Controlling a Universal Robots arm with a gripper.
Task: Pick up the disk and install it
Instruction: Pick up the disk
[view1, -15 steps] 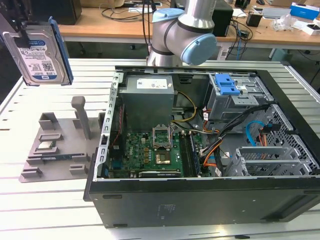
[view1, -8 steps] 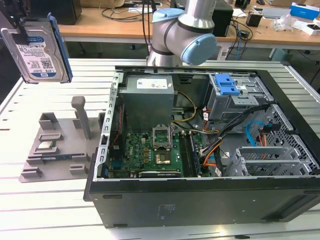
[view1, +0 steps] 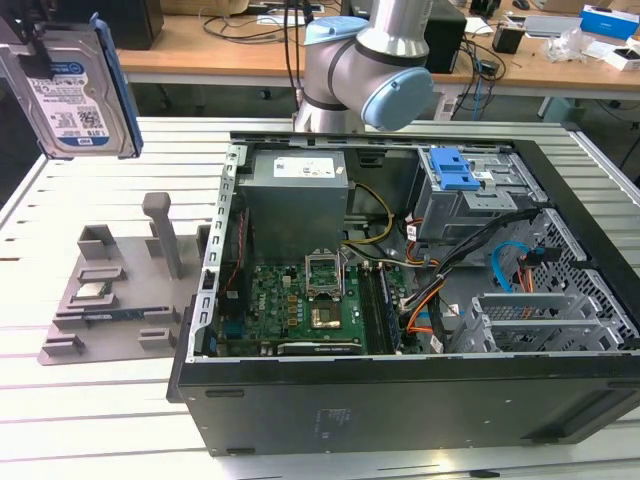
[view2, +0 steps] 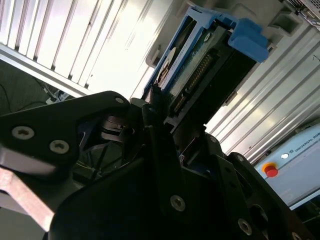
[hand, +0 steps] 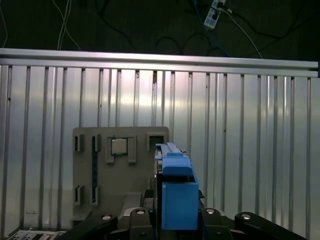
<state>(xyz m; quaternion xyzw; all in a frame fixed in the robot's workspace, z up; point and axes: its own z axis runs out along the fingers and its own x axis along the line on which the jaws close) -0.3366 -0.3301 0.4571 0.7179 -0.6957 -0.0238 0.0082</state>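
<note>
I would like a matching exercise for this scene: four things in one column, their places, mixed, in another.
1 disk
2 small silver chip
3 blue latch
4 green motherboard

a on the grey cage in the computer case
b on the grey holder
c flat at the bottom of the computer case
d held in the gripper

Pairs: 1-d, 2-b, 3-a, 4-c

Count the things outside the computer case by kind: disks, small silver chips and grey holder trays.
disk: 1
small square silver chip: 1
grey holder tray: 1
Total: 3
</note>
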